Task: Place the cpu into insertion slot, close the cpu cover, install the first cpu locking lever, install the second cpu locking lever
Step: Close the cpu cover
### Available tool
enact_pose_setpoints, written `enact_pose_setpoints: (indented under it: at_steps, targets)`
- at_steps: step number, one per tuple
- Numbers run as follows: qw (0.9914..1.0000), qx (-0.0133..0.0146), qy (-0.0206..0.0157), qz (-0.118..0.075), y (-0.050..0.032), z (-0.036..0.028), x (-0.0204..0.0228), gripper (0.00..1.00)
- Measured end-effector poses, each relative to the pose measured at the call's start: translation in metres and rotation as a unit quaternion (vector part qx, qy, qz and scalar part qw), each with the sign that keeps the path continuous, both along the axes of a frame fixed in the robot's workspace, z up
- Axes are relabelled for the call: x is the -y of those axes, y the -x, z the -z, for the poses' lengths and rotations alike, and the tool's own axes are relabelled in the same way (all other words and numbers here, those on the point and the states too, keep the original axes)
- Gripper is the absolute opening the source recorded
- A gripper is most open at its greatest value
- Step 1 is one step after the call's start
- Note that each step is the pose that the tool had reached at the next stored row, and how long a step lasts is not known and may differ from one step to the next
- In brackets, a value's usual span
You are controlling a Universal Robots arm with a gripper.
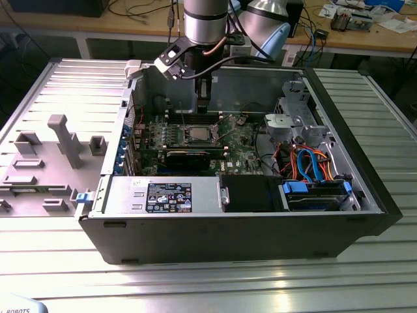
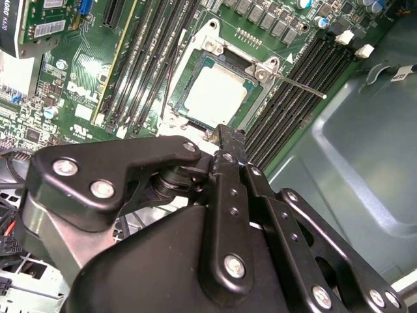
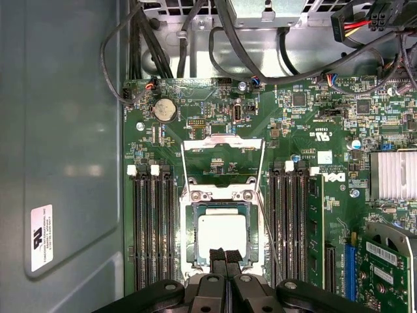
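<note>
Item: one silver-grey arm [image 1: 205,19], hanging at the far middle of the scene, wrist vertical, pointing straight down. Black linkage gripper [image 1: 203,115], tips lowermost; fingers [image 3: 219,259] drawn together, side by side, touching.

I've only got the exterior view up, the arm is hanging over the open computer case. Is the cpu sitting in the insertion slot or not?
Observer: Yes. In the first wrist view the cpu lies flat inside the insertion slot, with its silvery top facing up.
Operator: Okay, and the cpu cover, is it down over the chip?
Observer: No. The cpu cover is swung up off the slot, and the green motherboard shows through its window.
</note>
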State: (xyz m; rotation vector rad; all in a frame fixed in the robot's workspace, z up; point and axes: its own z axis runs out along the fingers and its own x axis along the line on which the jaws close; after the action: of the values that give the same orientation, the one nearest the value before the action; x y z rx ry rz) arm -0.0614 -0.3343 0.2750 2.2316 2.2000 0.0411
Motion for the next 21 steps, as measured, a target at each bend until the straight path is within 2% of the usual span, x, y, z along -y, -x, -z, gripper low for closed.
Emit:
enact_pose_setpoints:
  at_steps: [4,8,15,21]
  targets:
    - [1.0,0.0,-0.0002,0.0,-0.0006,0.0,0.0001,0.11]
    - [1.0,0.0,0.0007,0.0,-0.0067,0.0,0.0,0.11]
    - [1.0,0.0,0.0014,0.0,-0.0118,0.0001,0.0,0.11]
    - [0.99999,0.0,0.0044,0.0,-0.0192,0.0002,0.0001,0.11]
